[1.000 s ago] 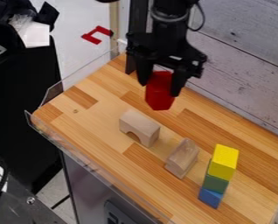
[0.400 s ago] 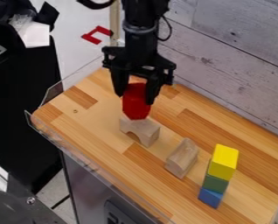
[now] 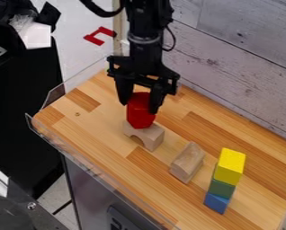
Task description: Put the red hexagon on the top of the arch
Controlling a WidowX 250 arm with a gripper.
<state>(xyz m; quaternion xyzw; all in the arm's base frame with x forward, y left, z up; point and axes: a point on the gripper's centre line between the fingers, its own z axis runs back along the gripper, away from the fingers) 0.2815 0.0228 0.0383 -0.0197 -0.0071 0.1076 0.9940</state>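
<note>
Red hexagon (image 3: 140, 112) upright, just above or touching pale arch (image 3: 149, 135); arch stands on tabletop (image 3: 103, 128), opening down.

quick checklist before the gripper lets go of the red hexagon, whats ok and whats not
- Hexagon between the fingers of the gripper: ok
- Arch standing with its opening down: ok
- Hexagon roughly upright: ok
- Hexagon's base resting on the arch: cannot tell, contact is unclear from this angle
- Hexagon centred on the arch: cannot tell
- Gripper away from the yellow block: ok
</note>
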